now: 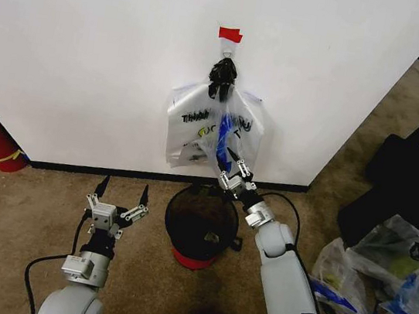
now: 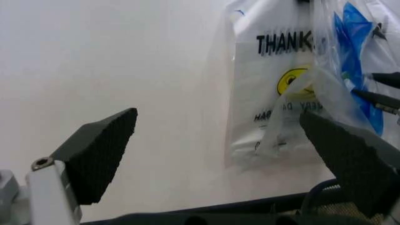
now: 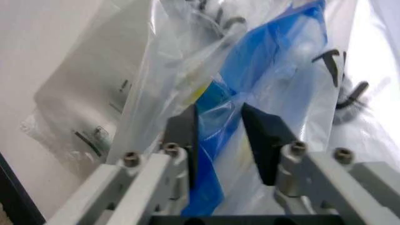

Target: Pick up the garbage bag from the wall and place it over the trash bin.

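The bag [image 1: 228, 132] hangs from a hook [image 1: 228, 49] on the wall [image 1: 91, 54], at 12 o'clock from the bin [image 1: 202, 222], overlapping a "THANK YOU" bag [image 1: 190, 127]. It looks thin, light, limp and slippery, so it will likely crumple; best taken near the handles. The right gripper [image 1: 233, 168] reaches into its lower folds, fingers [image 3: 262, 136] slightly apart with blue film between them. The left gripper [image 1: 121, 190] waits at 9 o'clock from the bin, fingers wide apart. The other bag may come along. Stuffed bags [image 1: 379, 282] lie at 3 o'clock.
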{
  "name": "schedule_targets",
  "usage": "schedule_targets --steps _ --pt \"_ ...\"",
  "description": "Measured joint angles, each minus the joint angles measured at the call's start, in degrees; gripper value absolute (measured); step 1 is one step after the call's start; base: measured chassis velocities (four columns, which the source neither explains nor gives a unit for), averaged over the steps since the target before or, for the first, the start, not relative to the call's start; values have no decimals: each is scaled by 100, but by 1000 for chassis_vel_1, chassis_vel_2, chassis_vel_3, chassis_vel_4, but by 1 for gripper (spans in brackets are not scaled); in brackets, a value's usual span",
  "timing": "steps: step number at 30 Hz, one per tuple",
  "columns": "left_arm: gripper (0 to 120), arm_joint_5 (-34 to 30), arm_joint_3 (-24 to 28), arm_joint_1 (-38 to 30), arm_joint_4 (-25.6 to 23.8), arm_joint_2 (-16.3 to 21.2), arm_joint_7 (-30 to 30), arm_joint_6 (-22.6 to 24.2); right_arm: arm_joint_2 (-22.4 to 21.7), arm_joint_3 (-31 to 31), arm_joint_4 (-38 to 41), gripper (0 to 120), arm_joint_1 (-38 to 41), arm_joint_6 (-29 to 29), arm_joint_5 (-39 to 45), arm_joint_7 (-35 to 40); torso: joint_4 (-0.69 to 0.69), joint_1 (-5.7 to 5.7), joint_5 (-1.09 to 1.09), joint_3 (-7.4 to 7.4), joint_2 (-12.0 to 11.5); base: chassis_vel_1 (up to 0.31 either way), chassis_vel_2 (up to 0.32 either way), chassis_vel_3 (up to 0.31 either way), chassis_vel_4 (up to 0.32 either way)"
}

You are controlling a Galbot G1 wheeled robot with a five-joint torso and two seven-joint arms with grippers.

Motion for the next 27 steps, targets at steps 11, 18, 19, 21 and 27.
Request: schedule_targets --steps 11,18,19,21,27 --pt "100 4 29 -30 2 61 0 23 -53 -141 -20 0 -42 -344 1229 53 0 0 0 0 0 0 0 0 0" --pt "100 -31 5 -32 1 100 -7 24 -146 -396 248 0 -231 -558 2710 -115 0 0 1 0 0 0 0 0 0" --pt "100 -44 -5 -32 -2 104 -10 24 -165 -465 374 0 -302 -622 3151 -220 0 0 0 0 0 0 0 0 0" --pt "100 -78 -23 -29 -7 112 -14 20 -198 -579 807 0 -525 -874 4378 -470 0 0 1 0 0 0 0 0 0" --pt "100 -95 9 -77 -2 106 -15 7 -230 -596 1634 0 -924 -1516 6501 -754 0 0 0 -1 0 0 0 0 0"
